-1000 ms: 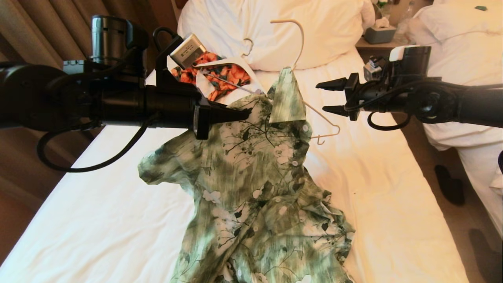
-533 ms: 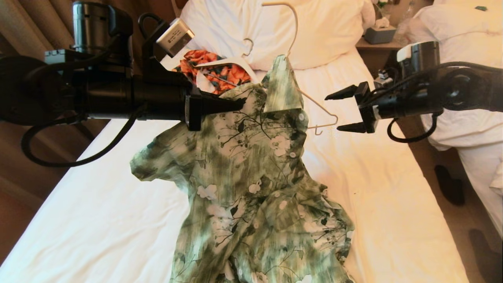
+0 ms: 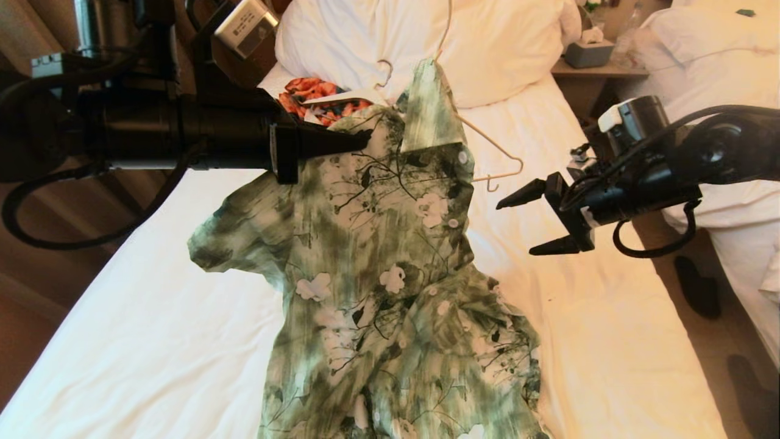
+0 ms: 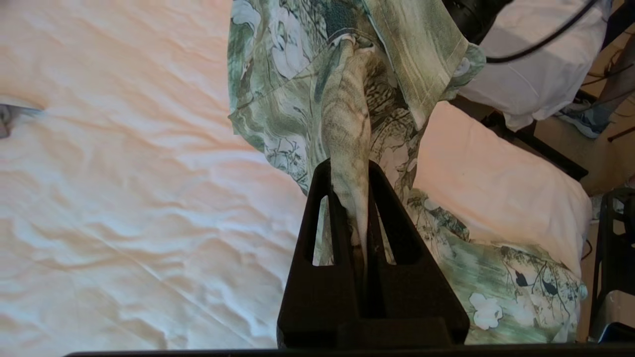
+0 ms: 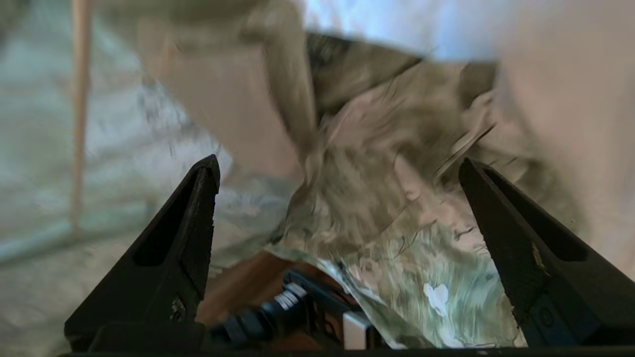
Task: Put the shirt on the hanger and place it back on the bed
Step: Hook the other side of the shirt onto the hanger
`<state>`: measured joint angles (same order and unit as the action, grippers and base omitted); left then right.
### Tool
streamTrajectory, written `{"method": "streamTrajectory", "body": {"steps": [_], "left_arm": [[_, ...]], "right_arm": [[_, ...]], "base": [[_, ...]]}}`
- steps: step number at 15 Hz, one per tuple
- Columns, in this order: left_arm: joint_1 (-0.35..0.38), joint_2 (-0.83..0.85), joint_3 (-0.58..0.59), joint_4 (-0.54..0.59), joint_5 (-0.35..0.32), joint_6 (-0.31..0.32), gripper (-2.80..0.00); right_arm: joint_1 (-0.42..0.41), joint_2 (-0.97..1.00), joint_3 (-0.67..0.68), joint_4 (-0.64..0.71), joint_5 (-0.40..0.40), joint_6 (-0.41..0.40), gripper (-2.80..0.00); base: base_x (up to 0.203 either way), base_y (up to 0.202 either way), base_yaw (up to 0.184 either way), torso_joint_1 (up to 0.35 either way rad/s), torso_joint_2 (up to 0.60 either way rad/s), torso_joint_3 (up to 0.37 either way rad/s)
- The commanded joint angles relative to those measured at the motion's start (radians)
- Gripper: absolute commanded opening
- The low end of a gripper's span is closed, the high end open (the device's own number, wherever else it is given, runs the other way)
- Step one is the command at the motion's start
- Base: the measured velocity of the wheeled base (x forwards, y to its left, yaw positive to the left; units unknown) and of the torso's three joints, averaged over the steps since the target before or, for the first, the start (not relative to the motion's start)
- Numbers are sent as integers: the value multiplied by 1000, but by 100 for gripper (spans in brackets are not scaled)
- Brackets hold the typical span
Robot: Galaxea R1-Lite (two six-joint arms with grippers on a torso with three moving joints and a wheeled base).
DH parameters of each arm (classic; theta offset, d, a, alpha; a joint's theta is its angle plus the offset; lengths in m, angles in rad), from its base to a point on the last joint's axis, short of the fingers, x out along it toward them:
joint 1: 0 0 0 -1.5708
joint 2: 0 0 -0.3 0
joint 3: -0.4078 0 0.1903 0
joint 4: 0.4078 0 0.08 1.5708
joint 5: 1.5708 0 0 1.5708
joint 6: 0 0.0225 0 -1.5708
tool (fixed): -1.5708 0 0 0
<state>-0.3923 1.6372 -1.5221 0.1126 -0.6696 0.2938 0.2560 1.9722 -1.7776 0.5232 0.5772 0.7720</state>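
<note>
Left gripper [image 3: 359,141] clamps shirt [image 3: 390,268] shoulder; right gripper [image 3: 530,222] spread (empty) should probably seize free hanger [image 3: 496,149] arm.

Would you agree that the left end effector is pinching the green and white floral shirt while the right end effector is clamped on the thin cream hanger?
Not quite. The left end effector does pinch the green and white floral shirt, but the right end effector is open and holds nothing, not even the thin cream hanger; the head view shows it.
</note>
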Motion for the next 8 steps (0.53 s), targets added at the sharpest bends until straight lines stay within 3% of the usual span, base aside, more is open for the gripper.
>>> {"method": "streamTrajectory", "body": {"steps": [1,6,8], "left_arm": [[1,-9,-4,-1,-4,0,-280],[8,-12,-10,-2,-4,-4,-280],[17,0,-29,-2,-5,-5,-280]], "right_arm": [[47,-38,19,-1,3,-16,0],[140,-121,132,-170,-12,-51,0],[181,-129,168,-205,-113,-75,0]], "base": [[0,0,0,0,0,0],[0,0,0,0,0,0],[0,0,0,0,0,0]]}}
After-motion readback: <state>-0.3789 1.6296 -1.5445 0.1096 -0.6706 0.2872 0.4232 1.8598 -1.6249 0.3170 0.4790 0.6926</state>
